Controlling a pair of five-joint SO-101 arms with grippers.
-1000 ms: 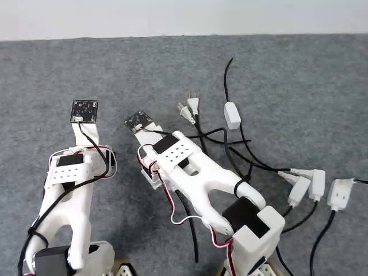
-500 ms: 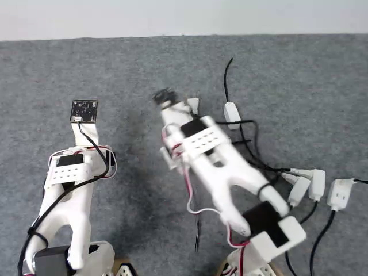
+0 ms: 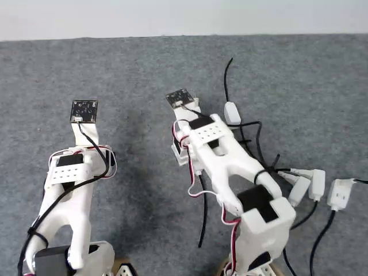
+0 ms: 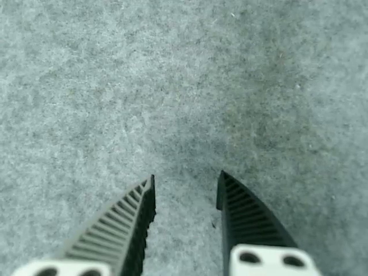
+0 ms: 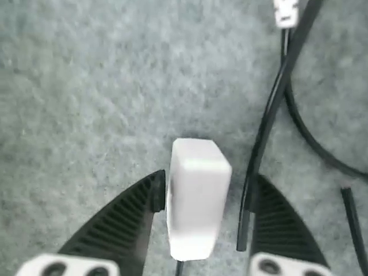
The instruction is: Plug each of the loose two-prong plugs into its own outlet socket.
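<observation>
High view: the right arm (image 3: 230, 167) has swung from 10 o'clock toward 12 o'clock, and the left arm (image 3: 72, 190) has stayed put. Grey carpet (image 3: 132, 75) covers the table, with a pale wall (image 3: 172, 17) at 12 o'clock. White sockets (image 3: 317, 184) lie at 4 o'clock among black cables (image 3: 226, 80).

Left wrist view: the left gripper (image 4: 187, 176) has its jaws apart over carpet.

Right wrist view: the right gripper (image 5: 208, 178) has its jaws apart, straddling a white socket (image 5: 198, 195). A cable runs between the socket and one finger.

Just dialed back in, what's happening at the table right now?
The right gripper is open, its jaws on either side of a white connector lying on the grey carpet, with a black cord beside it. Nothing is gripped yet. The left gripper is open over bare carpet, holding nothing.
</observation>
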